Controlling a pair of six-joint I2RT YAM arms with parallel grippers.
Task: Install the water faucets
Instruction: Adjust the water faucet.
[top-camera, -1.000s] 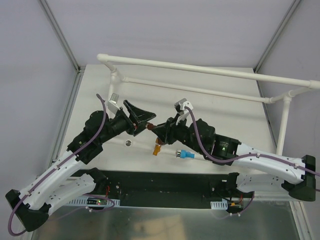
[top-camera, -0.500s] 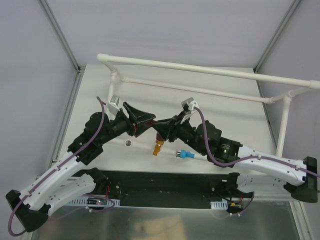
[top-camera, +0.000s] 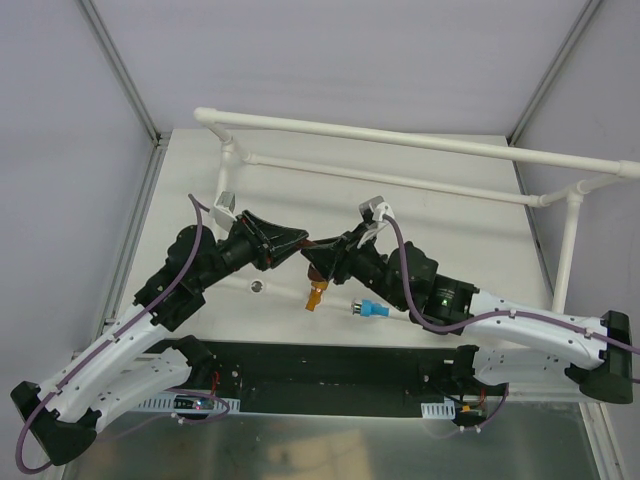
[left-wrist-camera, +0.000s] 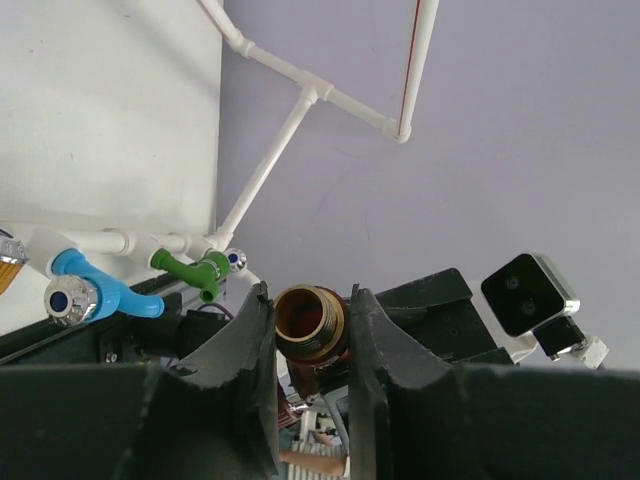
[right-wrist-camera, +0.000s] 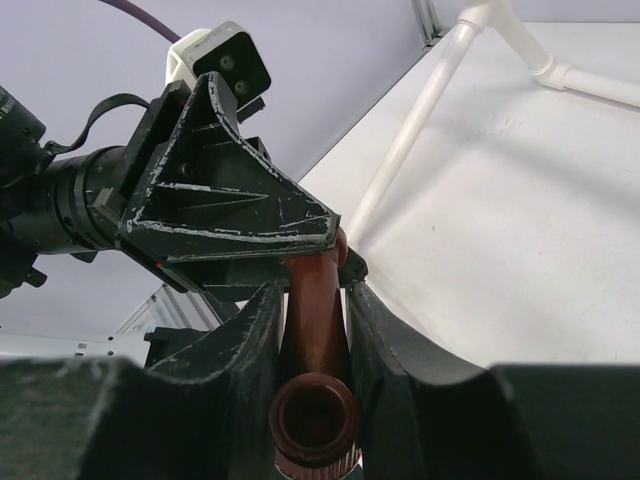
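Left end effector (top-camera: 302, 243) now around brown faucet (left-wrist-camera: 310, 316)

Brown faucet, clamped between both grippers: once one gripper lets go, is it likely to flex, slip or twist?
Probably stiff: the brown faucet shows no bend clamped between the left gripper and right gripper. Its glossy round body may twist in the right gripper. The threaded end in the left gripper likely bites better.

My brown faucet (right-wrist-camera: 314, 330) is glossy, smooth plastic with a threaded brassy metal end. My left end effector (left-wrist-camera: 311, 298) has matt black fingers (left-wrist-camera: 235, 360), scratched and rough. The pipe frame (right-wrist-camera: 410, 125) is smooth white plastic.
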